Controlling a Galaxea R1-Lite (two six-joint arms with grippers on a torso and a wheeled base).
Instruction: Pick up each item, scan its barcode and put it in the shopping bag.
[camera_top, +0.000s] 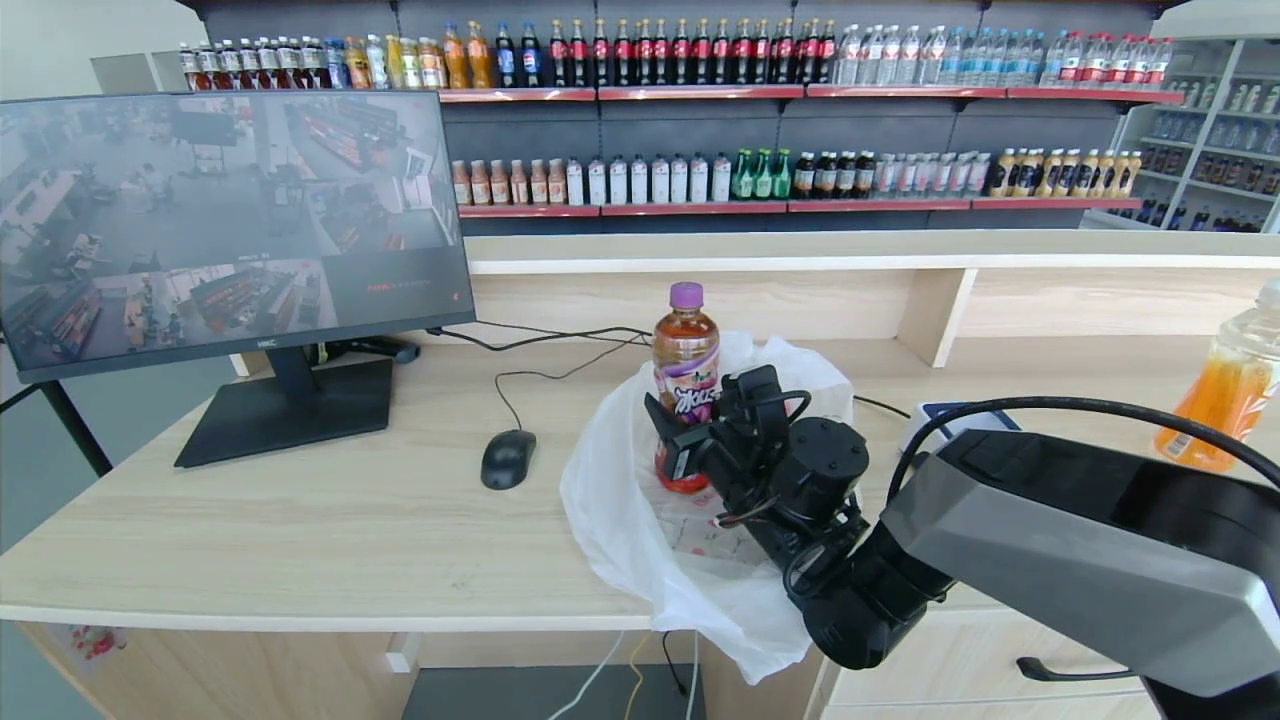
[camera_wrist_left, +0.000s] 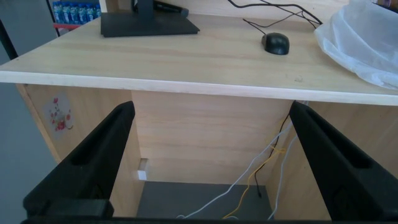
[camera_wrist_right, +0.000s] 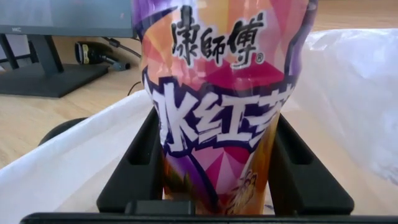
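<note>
A tea bottle (camera_top: 685, 372) with a purple cap and a purple-pink label stands upright in the mouth of the white plastic shopping bag (camera_top: 640, 520) on the counter. My right gripper (camera_top: 690, 440) is shut on the bottle's lower half; in the right wrist view the bottle (camera_wrist_right: 224, 106) sits squeezed between both black fingers (camera_wrist_right: 138, 162). An orange juice bottle (camera_top: 1225, 395) stands at the counter's far right. My left gripper (camera_wrist_left: 211, 168) hangs open below the counter's front edge, with nothing between its fingers.
A monitor (camera_top: 225, 225) on a black stand occupies the counter's left, with a black mouse (camera_top: 507, 457) and cables beside it. A handheld scanner (camera_top: 365, 349) lies behind the monitor stand. A raised wooden shelf (camera_top: 860, 250) runs along the back, drink shelves behind it.
</note>
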